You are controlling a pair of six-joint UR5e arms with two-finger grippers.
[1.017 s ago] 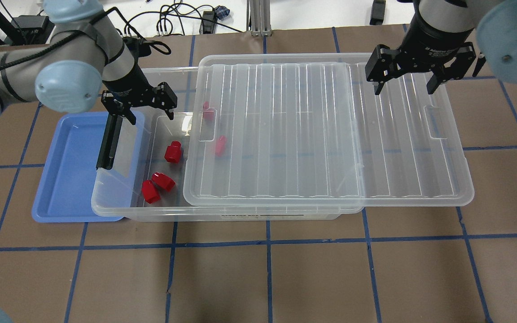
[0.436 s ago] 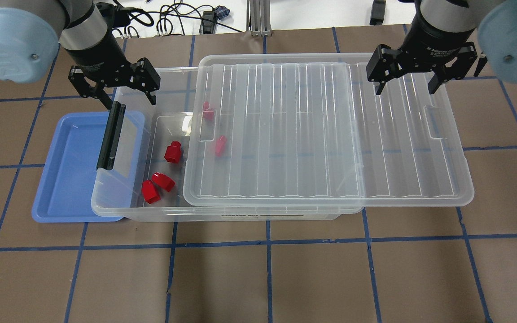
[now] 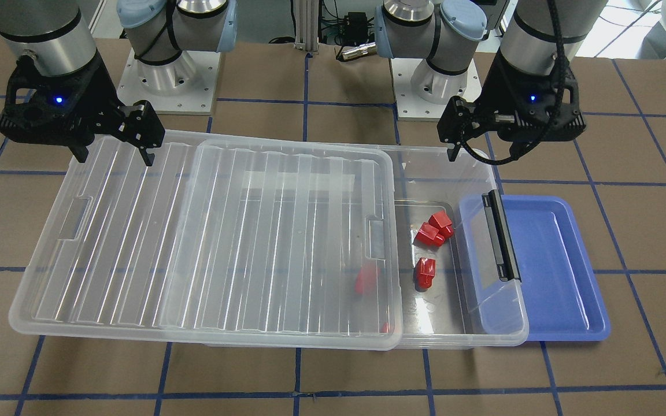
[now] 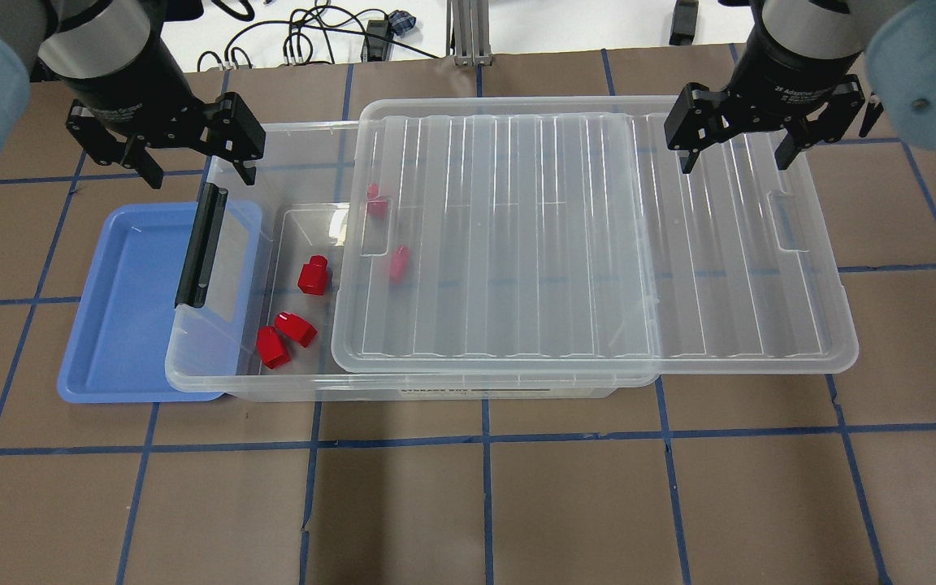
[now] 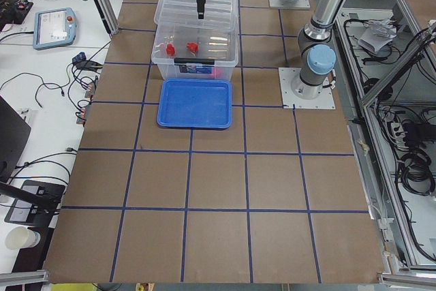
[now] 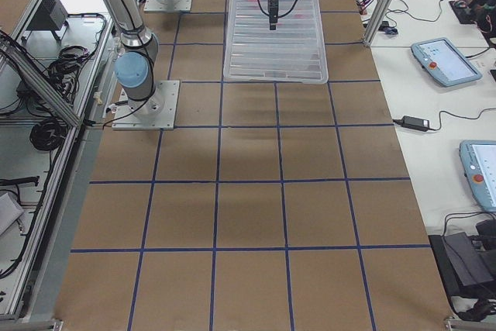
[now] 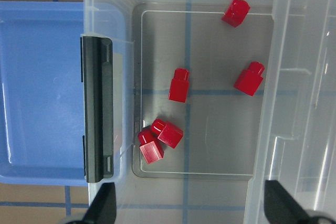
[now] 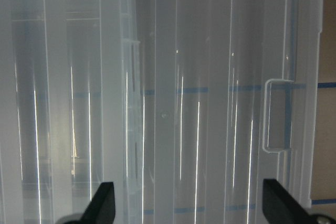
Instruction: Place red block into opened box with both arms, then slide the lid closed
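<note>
Several red blocks lie in the clear box (image 4: 206, 379): one (image 4: 313, 275) alone, two touching (image 4: 297, 327), and two more show blurred under the lid (image 4: 565, 244). The ribbed lid rests on the box, slid toward my right and overhanging that end, so the left end with the black bar (image 4: 201, 244) is uncovered. My left gripper (image 4: 200, 166) hangs open and empty above the box's far left corner. Over the lid's far right part, my right gripper (image 4: 734, 158) is open too. The left wrist view looks down on the blocks (image 7: 178, 84).
A flat blue tray (image 4: 123, 317) lies partly under the box's left end. Brown table with blue tape lines surrounds the box. Cables and a metal post stand past the far edge. Tablets and cords lie on side benches.
My left gripper has pulled back from the black bar, moving up and toward the far left. It stays open. The right gripper, lid and blocks have not moved.
</note>
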